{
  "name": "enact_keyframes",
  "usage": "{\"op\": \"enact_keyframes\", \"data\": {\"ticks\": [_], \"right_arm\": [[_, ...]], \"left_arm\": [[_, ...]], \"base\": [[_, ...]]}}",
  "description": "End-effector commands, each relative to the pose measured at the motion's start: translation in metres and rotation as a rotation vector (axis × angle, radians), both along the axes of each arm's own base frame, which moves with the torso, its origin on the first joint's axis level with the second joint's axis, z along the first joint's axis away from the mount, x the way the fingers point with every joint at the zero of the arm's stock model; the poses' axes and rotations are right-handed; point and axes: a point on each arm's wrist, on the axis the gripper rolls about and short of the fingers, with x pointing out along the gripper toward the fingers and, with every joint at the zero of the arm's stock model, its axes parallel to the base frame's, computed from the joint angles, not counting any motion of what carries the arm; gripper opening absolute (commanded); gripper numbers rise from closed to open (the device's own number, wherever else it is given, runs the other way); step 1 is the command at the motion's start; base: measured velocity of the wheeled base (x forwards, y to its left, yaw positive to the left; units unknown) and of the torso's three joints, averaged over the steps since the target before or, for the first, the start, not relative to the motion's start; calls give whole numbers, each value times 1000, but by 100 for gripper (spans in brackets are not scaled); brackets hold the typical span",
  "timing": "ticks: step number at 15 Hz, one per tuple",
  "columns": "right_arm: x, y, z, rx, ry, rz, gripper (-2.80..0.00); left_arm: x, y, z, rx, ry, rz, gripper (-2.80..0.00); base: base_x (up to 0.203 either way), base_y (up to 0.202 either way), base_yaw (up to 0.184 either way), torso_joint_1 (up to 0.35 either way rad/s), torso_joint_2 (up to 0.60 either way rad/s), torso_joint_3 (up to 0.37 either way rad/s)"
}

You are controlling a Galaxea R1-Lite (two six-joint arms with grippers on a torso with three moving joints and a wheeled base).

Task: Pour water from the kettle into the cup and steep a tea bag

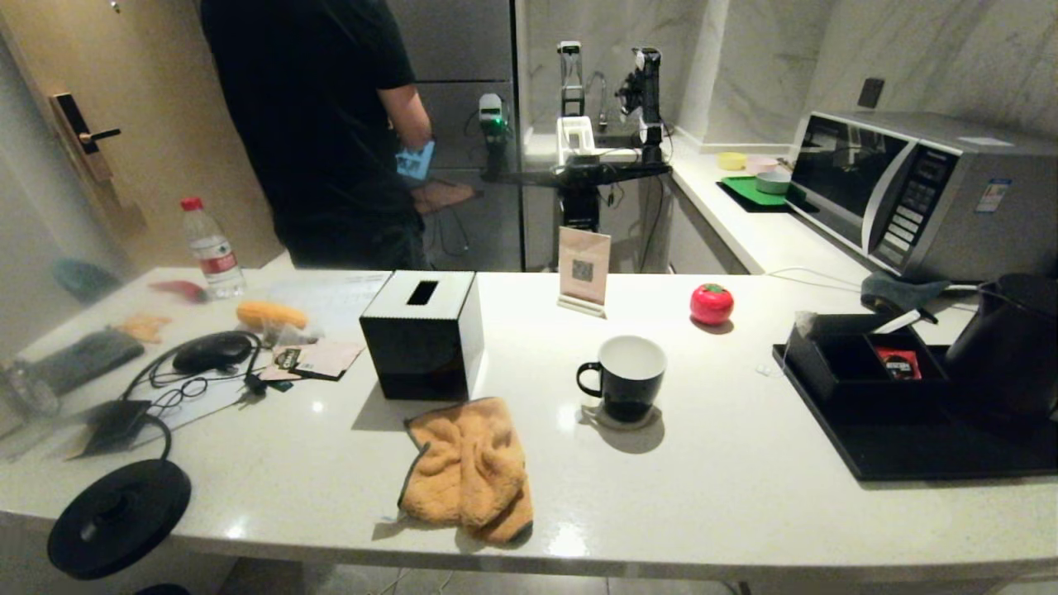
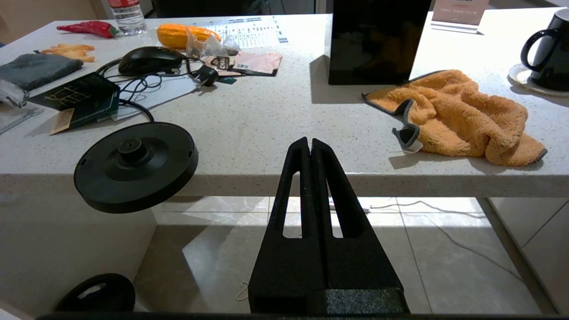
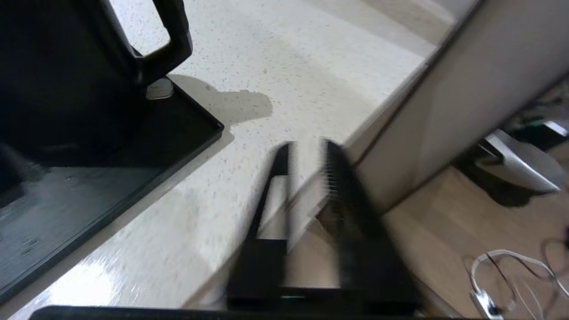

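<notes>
Standing on a small round coaster out on the open worktop, handle turned toward the black tissue box, white inside showing no liquid from the head view: the cup; likely set there for a clear pour. Parked on the black tray well to the cup's right, loop handle facing outward in the right wrist view, probably so as to be taken from that side: the kettle. Lying inside the black organiser box on the same tray: a red sachet; no tea bag made out anywhere. Resting off its power base, which sits far to the cup's left at the worktop's edge: the black disc.

Hovering low beyond the worktop's edge near that disc, tips pressed together, holding nothing: left claw. Hanging over the worktop's edge just beside the tray corner, near the kettle handle, fingers slightly parted with a narrow gap, gripping nothing, touching nothing: right claw; blurred, so presumably in motion. Pouring not yet begun.
</notes>
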Motion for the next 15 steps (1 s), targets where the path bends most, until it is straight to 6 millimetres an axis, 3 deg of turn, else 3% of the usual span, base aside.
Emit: {"op": "enact_keyframes", "data": {"ticks": [1, 7, 15], "right_arm": [[14, -20, -33, 51, 32, 24, 0], [45, -59, -58, -56, -76, 128, 0], [74, -91, -66, -151, -202, 356, 0]], "left_arm": [[0, 0, 0, 0, 1, 0, -280], [0, 0, 0, -1, 1, 0, -280], [0, 0, 0, -1, 1, 0, -280]], "base": [[0, 0, 0, 0, 0, 0], [0, 0, 0, 0, 0, 0], [0, 0, 0, 0, 0, 0]]}}
